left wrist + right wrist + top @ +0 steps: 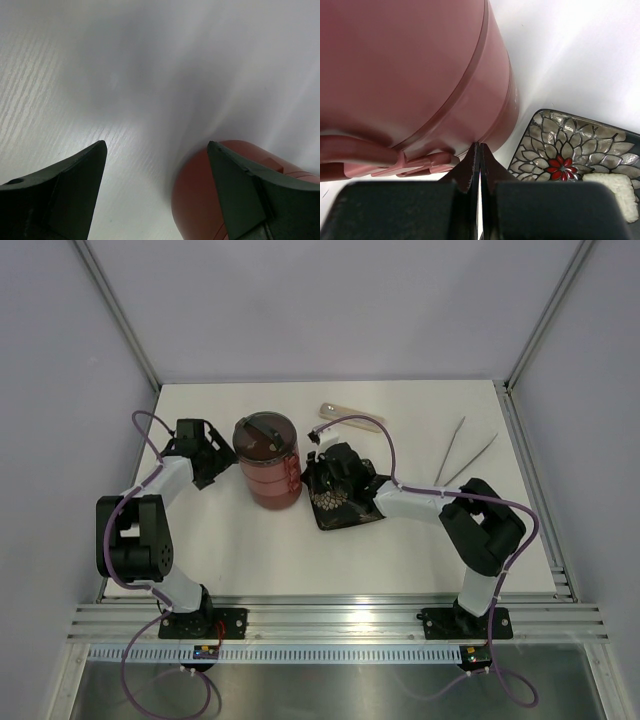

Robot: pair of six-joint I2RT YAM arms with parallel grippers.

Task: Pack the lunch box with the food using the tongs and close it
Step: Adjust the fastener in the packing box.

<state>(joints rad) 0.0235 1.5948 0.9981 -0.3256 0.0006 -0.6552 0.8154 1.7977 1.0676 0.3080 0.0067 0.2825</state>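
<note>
**White table, four things on it**

The white table (250, 550) carries a stacked red lunch box (268, 475) left of centre. A black flowered plate (340, 512) lies just beside it on the right. A clear oblong case (352, 412) lies behind the plate, and metal tongs (444, 468) lie well apart, toward the right side.

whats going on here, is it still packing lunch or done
The lunch box stands stacked with its lid on. The right gripper, jaws shut, is at its side clasp, over the flowered plate. The left gripper sits on the other side, jaws open, holding nothing. The tongs lie alone off to the right.
</note>
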